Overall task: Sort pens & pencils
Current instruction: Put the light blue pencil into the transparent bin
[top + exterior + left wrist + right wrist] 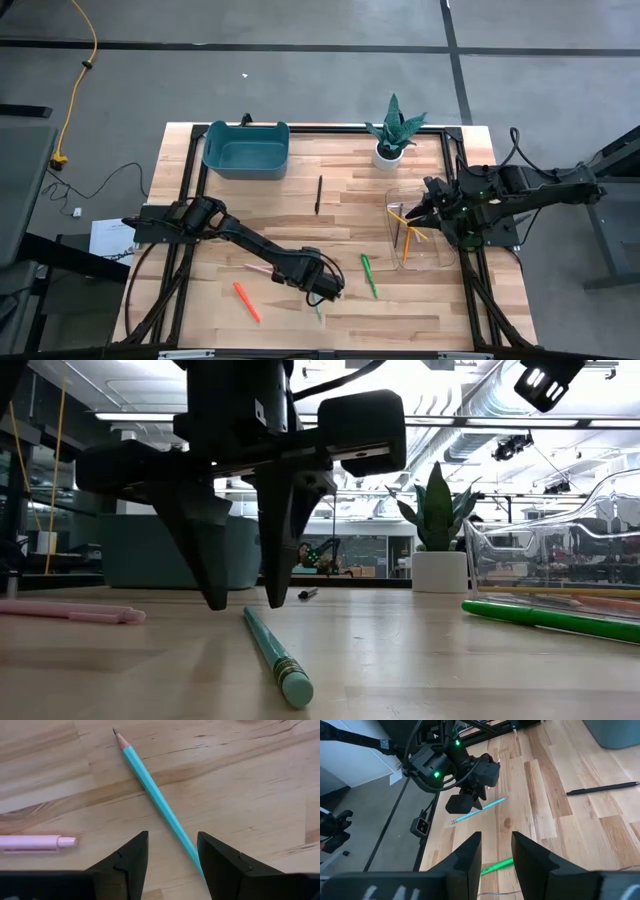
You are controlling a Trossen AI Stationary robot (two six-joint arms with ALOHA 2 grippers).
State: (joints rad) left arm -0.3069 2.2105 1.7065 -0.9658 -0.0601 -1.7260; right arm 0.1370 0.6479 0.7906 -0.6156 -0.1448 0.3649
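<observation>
A teal-blue pencil (150,785) lies flat on the wooden table near its front edge, its eraser end (293,685) toward the near side. My left gripper (172,855) points straight down over it, open, one fingertip on either side of the pencil's shaft and just above the table (245,603); I see no touch. A pale pink pen (35,842) lies to its left, a red-orange pen (246,301) farther left and a green pen (369,275) to its right. My right gripper (496,855) hangs open and raised at the table's right, above a clear container (430,255).
The clear container holds orange and yellow pencils (408,225). A black pen (319,194) lies mid-table. A teal bin (246,148) stands at the far left and a potted plant (392,130) at the far middle. Bare wood lies between the pens.
</observation>
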